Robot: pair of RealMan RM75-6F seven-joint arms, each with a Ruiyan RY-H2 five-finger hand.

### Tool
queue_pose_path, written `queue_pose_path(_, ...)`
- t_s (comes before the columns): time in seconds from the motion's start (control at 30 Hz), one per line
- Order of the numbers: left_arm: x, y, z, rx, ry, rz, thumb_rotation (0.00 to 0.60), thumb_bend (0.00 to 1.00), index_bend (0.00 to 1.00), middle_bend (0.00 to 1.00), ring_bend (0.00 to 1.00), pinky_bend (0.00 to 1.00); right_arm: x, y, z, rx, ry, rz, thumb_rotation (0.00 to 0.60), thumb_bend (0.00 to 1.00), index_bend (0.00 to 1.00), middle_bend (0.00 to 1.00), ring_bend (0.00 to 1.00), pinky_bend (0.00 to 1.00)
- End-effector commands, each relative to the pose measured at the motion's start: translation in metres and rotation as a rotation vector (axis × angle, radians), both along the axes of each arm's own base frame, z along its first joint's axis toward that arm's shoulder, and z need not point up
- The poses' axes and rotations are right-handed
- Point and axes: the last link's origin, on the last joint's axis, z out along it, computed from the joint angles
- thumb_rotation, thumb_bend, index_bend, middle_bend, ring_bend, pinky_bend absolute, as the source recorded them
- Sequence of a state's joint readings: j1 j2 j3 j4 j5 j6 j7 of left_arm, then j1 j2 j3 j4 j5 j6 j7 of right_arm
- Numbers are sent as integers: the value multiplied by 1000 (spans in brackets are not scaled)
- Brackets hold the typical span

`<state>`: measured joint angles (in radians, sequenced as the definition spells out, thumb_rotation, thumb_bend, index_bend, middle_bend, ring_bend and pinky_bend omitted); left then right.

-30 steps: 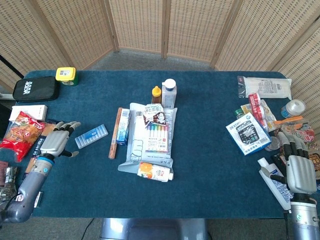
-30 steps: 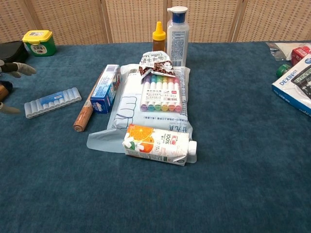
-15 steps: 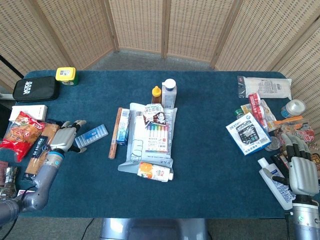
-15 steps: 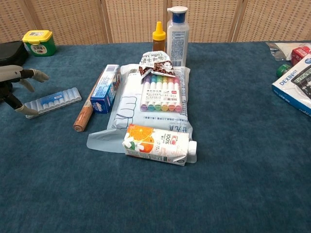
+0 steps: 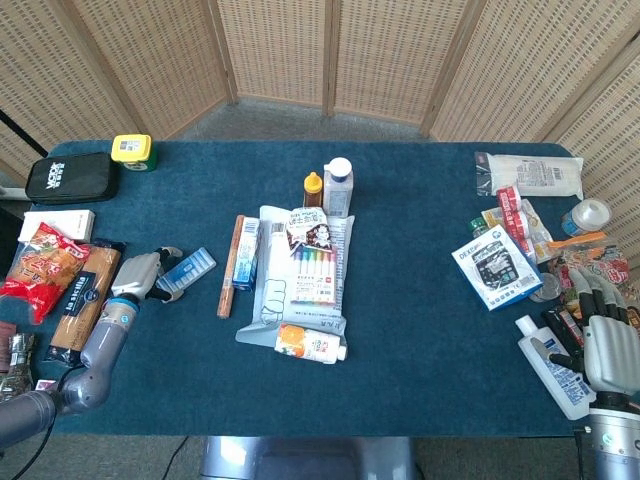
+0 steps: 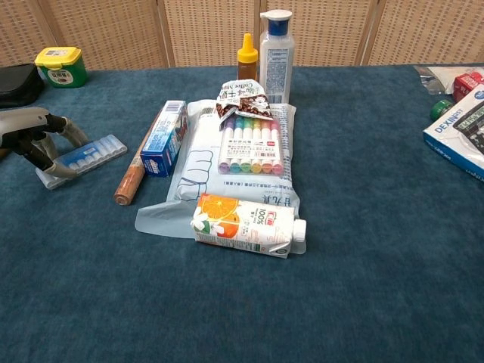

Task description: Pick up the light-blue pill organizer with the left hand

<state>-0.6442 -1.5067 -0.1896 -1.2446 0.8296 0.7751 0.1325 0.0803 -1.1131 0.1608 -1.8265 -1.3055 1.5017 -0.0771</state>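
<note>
While your left hand (image 6: 30, 136) sits at the near end of the organizer (image 6: 85, 156), at the left edge of the chest view, you're in the grasp step, not the lift. Its fingers (image 6: 69, 130) are curled down over that end, a thumb on the near side and the others on the far side, straddling it. I can't tell whether they actually clamp it. The organizer lies flat on the cloth, left of centre, just beside the brown stick (image 6: 134, 178) and the blue box (image 6: 165, 139) but not touching either. From here I'd say close firmly across its narrow width, then raise it straight up, keeping it level and away from that stick. Your right hand (image 5: 611, 340) rests at the lower right of the head view, fingers loosely extended, holding nothing.
</note>
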Motion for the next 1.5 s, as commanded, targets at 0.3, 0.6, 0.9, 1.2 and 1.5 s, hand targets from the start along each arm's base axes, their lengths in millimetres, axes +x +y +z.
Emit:
queue_pose_path(0.3,-4,-2,14,41,-41,32,600,427,523,536,782,590,-2,1,-1,-1,-25,14,600,0,0,0,0,0)
queue_pose_path(0.6,11,-4,55,135,-152,0,600,429,526,543,779,577,-4,0,-3,1,-37,22,600,0,0,0,0,0)
queue_pose_path(0.9,56,-15,113,238,-248,-145,600,429,520,542,767,568,-7,0,-8,14,-54,27,599,0,0,0,0,0)
queue_pose_path(1.2,104,-30,168,339,-384,-294,600,427,518,542,764,561,-12,4,-13,18,-80,24,600,0,0,0,0,0)
queue_pose_path(1.5,134,-39,205,419,-487,-391,600,424,507,536,758,548,-18,7,-13,11,-90,13,597,0,0,0,0,0)
